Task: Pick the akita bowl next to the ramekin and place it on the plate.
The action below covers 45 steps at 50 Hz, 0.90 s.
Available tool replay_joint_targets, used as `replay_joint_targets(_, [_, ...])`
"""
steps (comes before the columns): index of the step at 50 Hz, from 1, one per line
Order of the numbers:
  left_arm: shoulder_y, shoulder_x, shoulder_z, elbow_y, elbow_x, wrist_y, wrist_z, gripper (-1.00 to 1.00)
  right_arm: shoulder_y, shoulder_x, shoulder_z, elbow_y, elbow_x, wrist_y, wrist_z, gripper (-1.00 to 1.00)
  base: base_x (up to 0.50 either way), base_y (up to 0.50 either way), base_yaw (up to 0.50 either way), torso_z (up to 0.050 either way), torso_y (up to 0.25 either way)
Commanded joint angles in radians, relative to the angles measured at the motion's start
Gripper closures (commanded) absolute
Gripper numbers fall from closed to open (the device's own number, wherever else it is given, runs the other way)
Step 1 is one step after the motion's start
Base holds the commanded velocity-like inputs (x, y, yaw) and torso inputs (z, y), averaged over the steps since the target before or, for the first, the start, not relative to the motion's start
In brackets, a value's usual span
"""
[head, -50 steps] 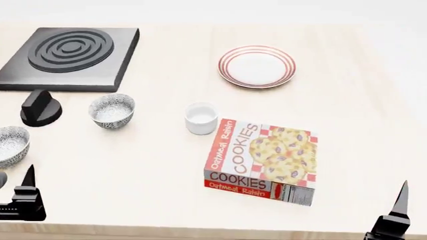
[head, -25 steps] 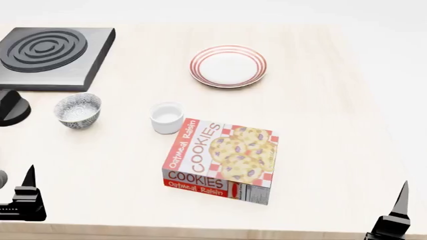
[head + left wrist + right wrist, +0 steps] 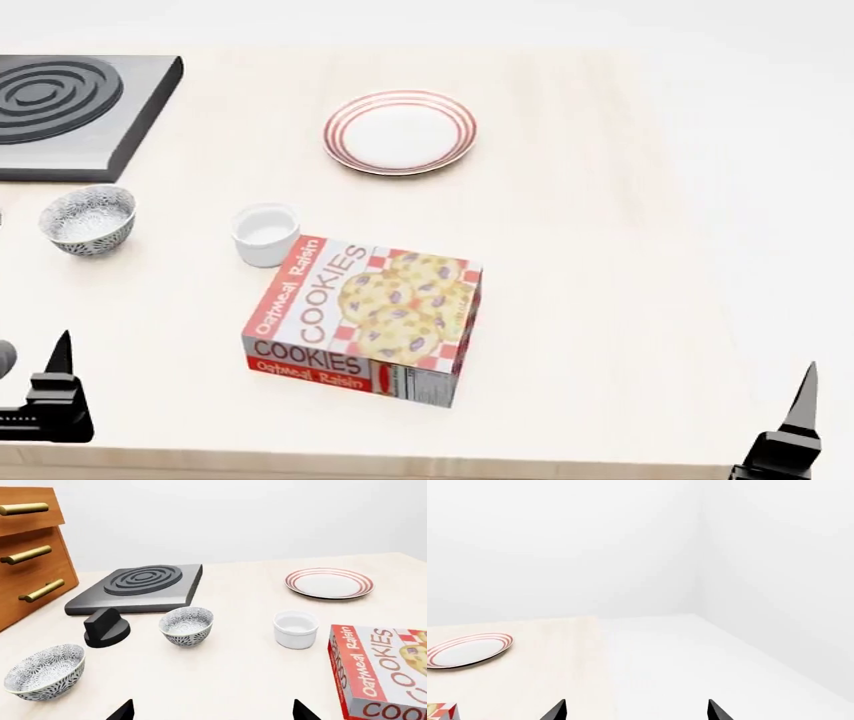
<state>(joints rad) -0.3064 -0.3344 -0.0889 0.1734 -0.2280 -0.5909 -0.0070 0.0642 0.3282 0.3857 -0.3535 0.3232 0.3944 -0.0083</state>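
Both grippers are idling wide open and empty: the left gripper (image 3: 210, 715) is facing the target bowl (image 3: 187, 625), sitting ahead beside the ramekin (image 3: 295, 629), plate (image 3: 329, 583) beyond; right gripper (image 3: 635, 712) overlooks the table edge.

Plain white walls (image 3: 560, 545); pale wood table (image 3: 601, 250); wooden drawer unit (image 3: 27, 555).

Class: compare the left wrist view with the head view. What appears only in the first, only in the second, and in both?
Only the left wrist view shows the wooden drawers, the black knob and a second speckled bowl. Only the head view shows the whole cookie box and the table's right side. Both show the burner, the akita bowl, ramekin and plate.
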Motion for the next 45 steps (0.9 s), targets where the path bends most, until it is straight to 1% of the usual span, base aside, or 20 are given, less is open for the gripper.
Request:
replay_joint_targets(1, [-0.002,-0.002,0.002,0.002,-0.005,-0.003,-0.002,-1.00,-0.002,0.003,0.001,-0.005,0.005,0.004,0.004,-1.00,0.00,-0.10,0.00,0.000,0.000])
replay_joint_targets(21, [0.001,-0.007,0.002,0.012,-0.013,-0.009,-0.009,-1.00,0.002,0.005,0.000,0.007,0.013,0.012,0.015,-1.00,0.00,0.00,0.00,0.000,0.000])
replay_joint_targets(29, [0.002,-0.007,0.003,0.006,-0.014,0.000,-0.010,-1.00,0.002,0.018,-0.029,0.010,-0.027,0.015,0.030,-1.00,0.00,0.00,0.00,0.000,0.000])
replay_joint_targets(30, [0.002,-0.007,0.003,0.001,-0.013,0.005,-0.009,-1.00,-0.001,0.033,-0.049,0.006,-0.060,0.033,0.044,-1.00,0.00,0.00,0.00,0.000,0.000])
replay_joint_targets(45, [0.000,-0.011,0.005,0.013,-0.019,-0.008,-0.015,-1.00,-0.004,0.018,-0.026,0.005,-0.018,0.003,0.029,-1.00,0.05,0.00,0.00,0.000,0.000])
